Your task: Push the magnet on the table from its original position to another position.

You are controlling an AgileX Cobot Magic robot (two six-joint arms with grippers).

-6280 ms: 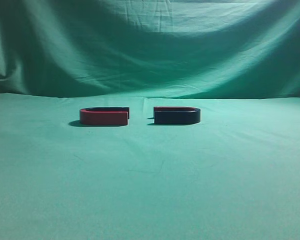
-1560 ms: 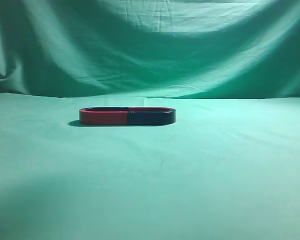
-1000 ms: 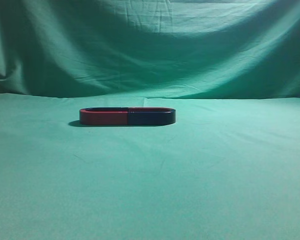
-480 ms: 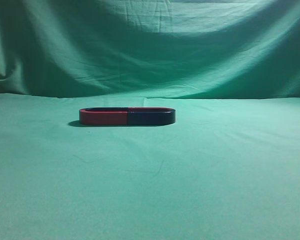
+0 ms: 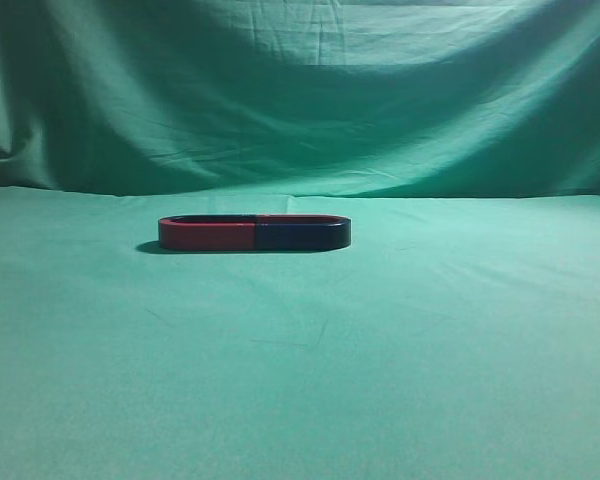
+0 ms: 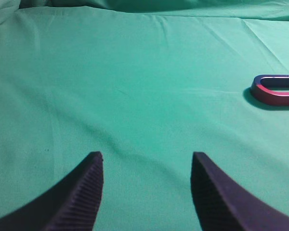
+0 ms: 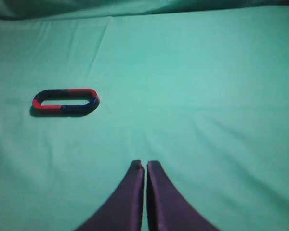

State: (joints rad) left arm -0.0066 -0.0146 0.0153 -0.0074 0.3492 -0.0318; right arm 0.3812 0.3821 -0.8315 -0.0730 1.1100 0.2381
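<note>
The table (image 5: 400,380) is a wide surface under wrinkled green cloth, running back to a green backdrop (image 5: 310,90) of the same fabric. Toward the far middle of it lies the magnet (image 5: 303,234), its dark navy side facing the exterior camera with a thin red strip along its top. Its open ends meet those of a red magnet (image 5: 207,235) on its left, so the two together form one closed oval lying flat on the cloth.

The left gripper (image 6: 147,161) sits low over bare cloth with its fingers (image 6: 84,192) spread wide and nothing between them; the joined magnets lie well apart from it, off to the upper right of its view. The right gripper (image 7: 145,166) has its fingers (image 7: 159,202) pressed together and holds nothing, with the oval well ahead of it and to its left.
</note>
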